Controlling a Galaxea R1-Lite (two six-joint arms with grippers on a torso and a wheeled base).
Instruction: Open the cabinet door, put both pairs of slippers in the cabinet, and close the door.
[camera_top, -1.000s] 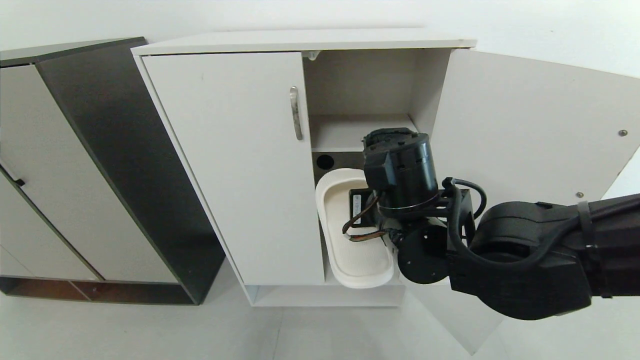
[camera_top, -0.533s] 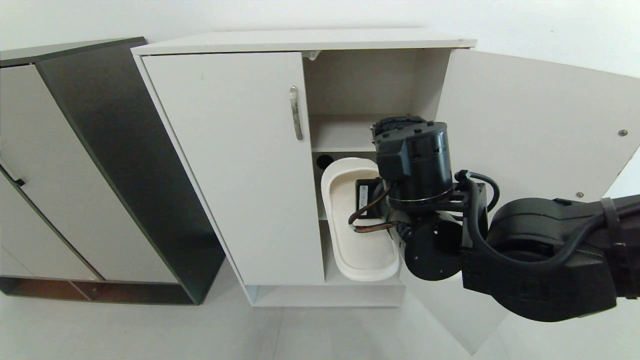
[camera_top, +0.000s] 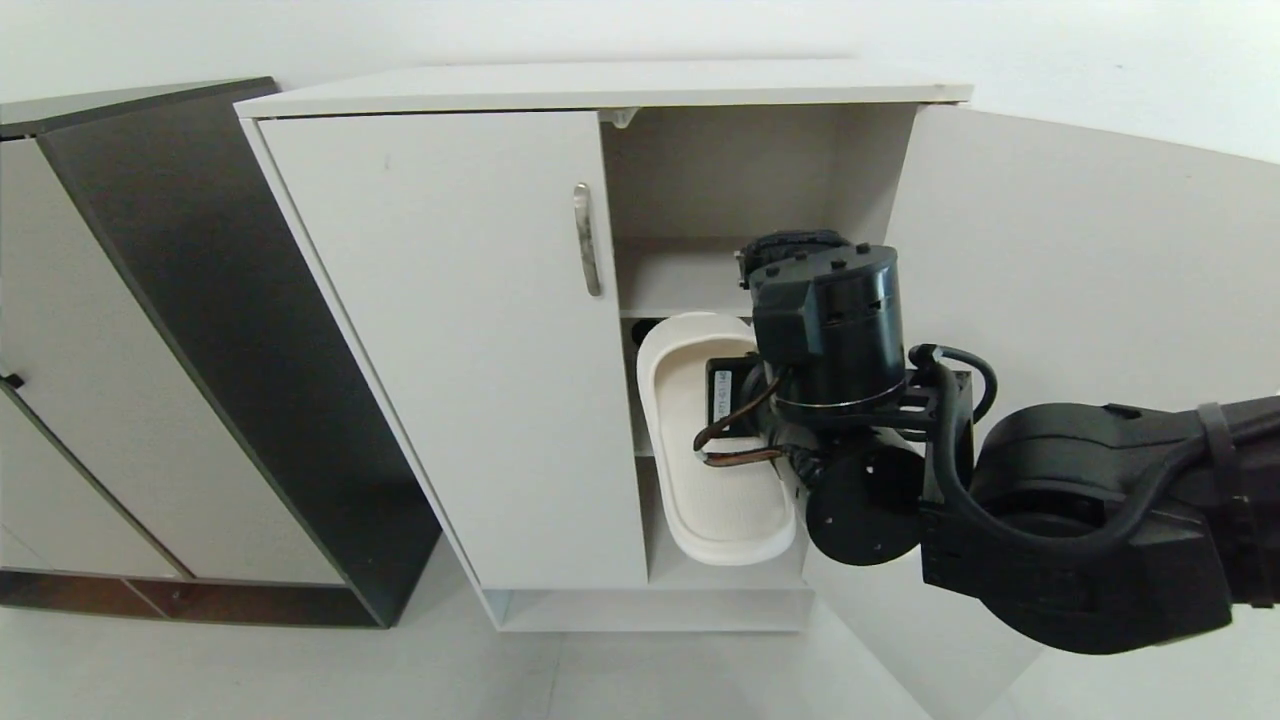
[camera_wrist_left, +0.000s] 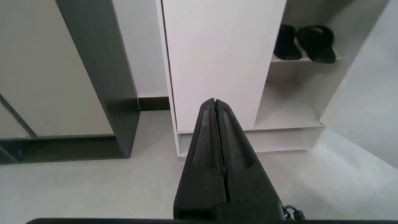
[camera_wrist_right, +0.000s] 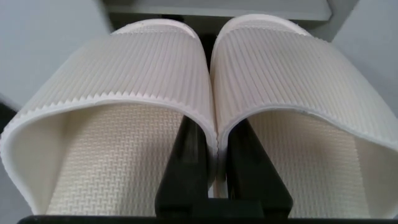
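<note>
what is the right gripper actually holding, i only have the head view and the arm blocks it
Observer: The right gripper is shut on the inner edges of both white slippers, held side by side as a pair.
Operator: is the other pair already in
Observer: Yes, the black slippers sit on a shelf inside the open side of the cabinet.
Operator: left gripper free
Observer: The left gripper is shut and holds nothing, out in front of the cabinet.
</note>
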